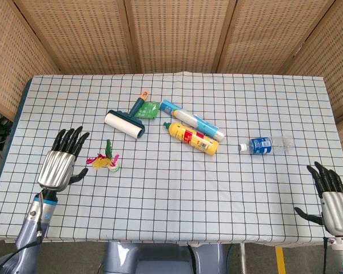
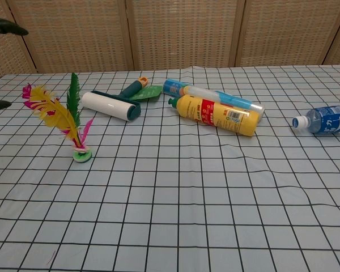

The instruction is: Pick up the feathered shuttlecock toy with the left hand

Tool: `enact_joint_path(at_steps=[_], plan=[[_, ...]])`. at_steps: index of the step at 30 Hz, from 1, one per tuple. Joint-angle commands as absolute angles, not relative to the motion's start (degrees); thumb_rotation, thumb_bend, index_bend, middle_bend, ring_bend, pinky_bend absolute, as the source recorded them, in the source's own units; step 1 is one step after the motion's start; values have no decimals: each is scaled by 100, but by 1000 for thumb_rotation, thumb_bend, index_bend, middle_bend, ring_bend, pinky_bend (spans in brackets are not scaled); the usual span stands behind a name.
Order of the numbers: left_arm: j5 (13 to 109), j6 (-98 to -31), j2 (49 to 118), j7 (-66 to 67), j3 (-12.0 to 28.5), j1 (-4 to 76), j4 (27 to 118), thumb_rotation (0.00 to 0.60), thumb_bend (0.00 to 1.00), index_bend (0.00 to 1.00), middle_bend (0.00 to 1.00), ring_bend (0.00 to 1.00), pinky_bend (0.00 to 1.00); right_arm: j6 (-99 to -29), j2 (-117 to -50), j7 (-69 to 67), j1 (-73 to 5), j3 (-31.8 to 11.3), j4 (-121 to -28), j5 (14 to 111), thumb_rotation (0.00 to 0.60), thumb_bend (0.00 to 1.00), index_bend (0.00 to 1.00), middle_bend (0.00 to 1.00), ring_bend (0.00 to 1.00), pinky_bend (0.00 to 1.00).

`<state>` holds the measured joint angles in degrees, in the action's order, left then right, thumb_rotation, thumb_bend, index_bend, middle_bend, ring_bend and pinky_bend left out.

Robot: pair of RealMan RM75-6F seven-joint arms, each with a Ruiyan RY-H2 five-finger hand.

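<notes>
While feathery shuttlecock toy [image 1: 106, 162] stands upright, metallic left hand [image 1: 59, 163] hovers beside, fingers spread.

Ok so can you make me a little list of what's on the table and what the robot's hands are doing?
feather toy: shuttlecock toy stands upright on its base, nobody holding it
left hand: left hand open, beside the toy, not touching
right hand: right hand open, at the table's near right edge
roller: lint roller lying down
bottles: yellow bottle, blue tube, water bottle, all lying down
cover: checked tablecloth
</notes>
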<state>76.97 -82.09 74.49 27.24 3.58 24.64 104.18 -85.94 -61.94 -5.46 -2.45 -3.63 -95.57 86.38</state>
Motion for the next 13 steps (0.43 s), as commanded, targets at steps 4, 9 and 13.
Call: enact_joint_path(at_steps=[4, 9, 13], plan=[[7966, -8734, 7279, 2607, -241, 1730, 10310, 600, 247, 76, 0, 0, 0, -8531, -6175, -368, -263, -331, -9643, 8632, 600, 82, 32, 0, 0, 0], [8066, -9076, 7072, 2378, -598, 1191, 10041, 600, 248, 67, 0, 0, 0, -8520, -6205, -152, -266, -284, -9709, 8684, 600, 81, 32, 0, 0, 0], [8233, -9193, 6965, 2256, -655, 1013, 9942, 600, 247, 52, 0, 0, 0, -8489, -6241, -38, -276, -260, -9725, 8698, 600, 81, 32, 0, 0, 0]])
